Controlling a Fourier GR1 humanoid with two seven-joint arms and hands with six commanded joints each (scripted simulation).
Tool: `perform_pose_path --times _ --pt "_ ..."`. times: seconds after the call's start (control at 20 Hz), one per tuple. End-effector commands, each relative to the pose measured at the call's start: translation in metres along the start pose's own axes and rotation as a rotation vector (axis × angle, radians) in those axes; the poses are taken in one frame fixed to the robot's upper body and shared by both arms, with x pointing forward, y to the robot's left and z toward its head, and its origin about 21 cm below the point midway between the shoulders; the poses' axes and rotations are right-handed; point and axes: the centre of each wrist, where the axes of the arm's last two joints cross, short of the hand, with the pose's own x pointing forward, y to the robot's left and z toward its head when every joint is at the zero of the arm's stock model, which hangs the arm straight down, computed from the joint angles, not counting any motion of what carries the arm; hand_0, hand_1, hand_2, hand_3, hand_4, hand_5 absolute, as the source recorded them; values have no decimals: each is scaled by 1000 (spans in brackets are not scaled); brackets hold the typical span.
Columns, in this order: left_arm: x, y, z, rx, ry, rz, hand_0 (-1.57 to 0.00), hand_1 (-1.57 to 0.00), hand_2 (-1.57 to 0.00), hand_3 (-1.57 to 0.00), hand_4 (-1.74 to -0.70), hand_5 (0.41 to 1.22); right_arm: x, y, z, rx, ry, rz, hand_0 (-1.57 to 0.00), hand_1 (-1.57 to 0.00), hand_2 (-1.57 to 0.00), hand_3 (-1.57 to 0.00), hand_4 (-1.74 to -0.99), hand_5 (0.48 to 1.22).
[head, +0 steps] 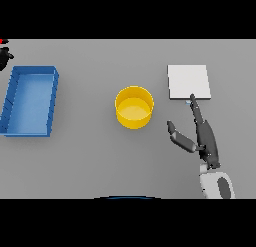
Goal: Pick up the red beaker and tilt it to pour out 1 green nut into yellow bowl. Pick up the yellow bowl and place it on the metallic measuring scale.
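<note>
**benchwatcher:** so where's it at? The yellow bowl point(134, 107) sits mid-table, not on the metallic scale point(188, 82), which lies flat just off to its right with a strip of grey table point(100, 156) between them. So the placing step clearly isn't done

**nutjob42:** and the pour? I can't see a green nut in the bowl, though the inside is all one yellow, so maybe it's just too small to make out

**benchwatcher:** fair. The red beaker point(4, 41) is only a sliver of red at the far left edge, right by what looks like the left hand point(5, 57), a dark shape mostly cut off. Can't tell what its fingers are doing. It's up past the blue tray point(52, 98)

**nutjob42:** right hand point(200, 131)?

**benchwatcher:** comes up from the lower right, fingers stretched straight toward the scale's near edge, tips about touching it, thumb splayed out toward the bowl. Wide open, nothing in it, and apart from the bowl

**nutjob42:** so my read: bowl pickup is what's left, and the hand needs to swing left to get round it
</note>
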Motion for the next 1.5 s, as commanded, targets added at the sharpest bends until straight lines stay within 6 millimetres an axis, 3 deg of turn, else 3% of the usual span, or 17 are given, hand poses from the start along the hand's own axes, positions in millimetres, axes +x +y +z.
perform_pose_path --times 0.0,0.25,0.35,0.45,0.5,0.55,0.6,0.65,0.75,0.9,1.1,1.35,1.45 --pt "-8 -2 4 3 24 6 -1571 -1571 -1571 -1449 -1741 1221 0 1 -1 2 -4 -7 1 1 1 1 -1217 664" --pt "-32 -23 24 -17 98 37 -1571 -1571 -1571 -1521 -1741 1199 -1 -1 0 3 -7 -1 1 1 1 1 -1216 667" --pt "-33 -30 30 -31 108 34 -1571 -1571 -1571 -1539 -1741 1117 2 -1 0 0 -21 16 1 1 1 1 -1207 665" --pt "-38 -32 34 -38 135 17 -1571 -1571 -1571 -1551 -1741 967 1 -2 0 2 -16 6 1 1 1 1 -1205 664" --pt "-41 -31 35 -50 134 -4 -1571 -1571 -1571 -1555 -1667 908 0 0 -2 4 -14 3 1 1 1 1 -1202 667" --pt "-40 -30 37 -82 127 -29 -1571 -1571 -1571 -1503 -1530 865 -1 0 0 2 -7 9 1 1 1 1 -1197 664" --pt "-43 -26 39 -127 122 -48 -1564 -1449 -1432 -1362 -1374 830 -1 1 -2 -5 -5 4 1 1 1 1 -1192 663" --pt "-43 -25 40 -188 120 -55 -1457 -1180 -1187 -1129 -1229 803 0 -1 -1 -3 -16 -2 1 1 1 1 -1188 663" --pt "-40 -19 43 -267 127 -76 -932 -755 -767 -722 -1034 758 -2 -1 5 -4 -25 9 1 1 1 1 -1185 665" --pt "-40 -13 45 -324 119 -99 -477 -386 -392 -369 -878 710 0 0 7 -6 -10 21 1 1 1 1 -1184 667" --pt "-40 -14 42 -345 110 -81 -195 -158 -160 -151 -802 679 2 3 4 6 0 7 1 1 1 1 -1188 668" --pt "-39 -6 37 -298 61 -10 -63 -51 -52 -49 -785 674 6 4 2 8 17 81 1 1 1 1 -1203 660" --pt "-36 -10 36 -297 43 -2 -40 -32 -33 -31 -781 674 8 3 0 56 -14 96 1 1 1 1 -1175 677"
